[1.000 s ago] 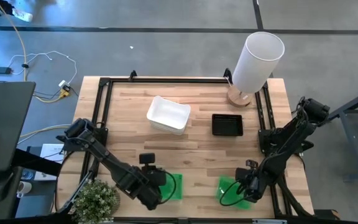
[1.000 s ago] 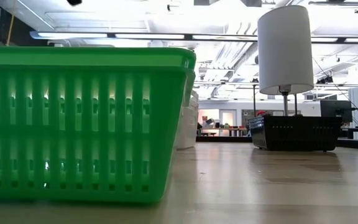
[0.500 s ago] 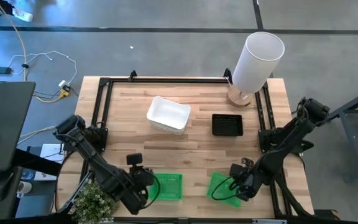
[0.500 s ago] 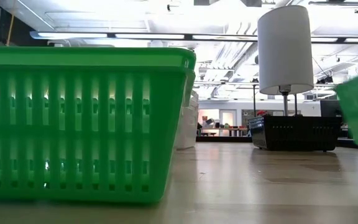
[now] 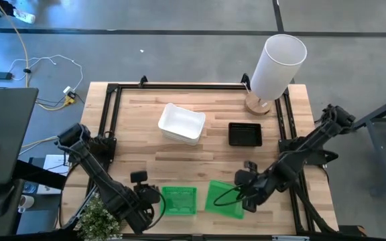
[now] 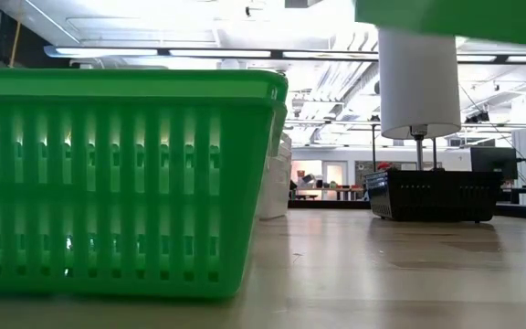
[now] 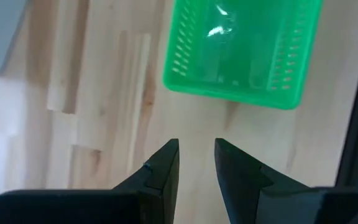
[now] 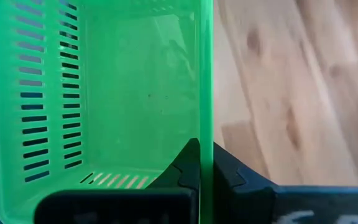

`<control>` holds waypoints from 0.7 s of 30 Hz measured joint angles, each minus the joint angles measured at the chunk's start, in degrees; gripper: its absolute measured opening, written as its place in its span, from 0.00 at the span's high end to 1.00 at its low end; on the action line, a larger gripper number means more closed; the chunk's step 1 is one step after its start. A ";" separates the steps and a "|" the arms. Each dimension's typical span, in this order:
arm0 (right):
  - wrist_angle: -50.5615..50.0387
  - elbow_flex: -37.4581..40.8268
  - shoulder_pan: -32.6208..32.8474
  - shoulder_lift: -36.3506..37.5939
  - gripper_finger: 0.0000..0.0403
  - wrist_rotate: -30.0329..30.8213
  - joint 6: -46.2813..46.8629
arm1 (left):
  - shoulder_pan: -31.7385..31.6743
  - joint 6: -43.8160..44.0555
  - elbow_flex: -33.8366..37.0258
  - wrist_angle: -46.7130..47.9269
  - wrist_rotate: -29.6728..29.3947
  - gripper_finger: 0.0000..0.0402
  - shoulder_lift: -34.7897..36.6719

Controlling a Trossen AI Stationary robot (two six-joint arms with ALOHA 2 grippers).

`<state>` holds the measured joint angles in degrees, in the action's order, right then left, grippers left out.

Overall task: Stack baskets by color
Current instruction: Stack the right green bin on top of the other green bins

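Two nested green baskets stand on the table near its front edge, filling the low view's left. Just to their left, my left gripper is open and holds nothing, pointing at them. To the stack's right, another green basket is in the air, with my right gripper shut on it. Its underside shows at the low view's top. White baskets and black baskets rest farther back. My right gripper pinches the green basket's side wall at its rim, with one finger inside the basket and one outside. The fingers come slanting down from the table's right. The basket is lifted clear of the table and tilted.
A tall white cylinder on a wooden base stands at the far right corner. A small plant sits at the near left corner beside my left arm. A black frame rims the table.
My right gripper has lifted the green basket off the table and carried it toward the table's left, nearer the green stack, tipping it. My left gripper has drawn back toward the table's left, off the green stack, which stays in place.
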<state>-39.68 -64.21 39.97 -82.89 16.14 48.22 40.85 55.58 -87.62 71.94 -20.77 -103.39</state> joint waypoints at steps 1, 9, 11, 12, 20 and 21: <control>0.05 -0.90 -0.78 0.00 1.00 0.09 -1.42 | 0.27 0.16 0.61 -1.04 0.22 0.78 0.00; -0.12 -4.90 -6.66 0.02 1.00 1.91 -9.57 | 0.47 4.53 6.36 -5.90 2.62 0.78 -0.04; 0.04 -5.15 -8.10 0.02 1.00 2.56 -10.55 | 0.34 5.41 7.77 -7.64 3.07 0.78 -0.02; 0.18 -5.15 -8.78 0.02 1.00 2.84 -10.89 | 0.12 5.66 8.69 -8.89 3.37 0.78 -0.02; 0.20 -5.15 -13.15 0.02 1.00 2.92 -12.72 | -1.17 6.31 12.98 -16.20 5.23 0.78 -0.04; 0.17 -5.15 -13.35 0.02 1.00 2.91 -12.88 | -1.39 6.41 13.50 -17.09 5.36 0.78 -0.06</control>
<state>-39.51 -69.36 26.62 -82.87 19.05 35.35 39.46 62.00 -74.12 54.85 -15.42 -103.45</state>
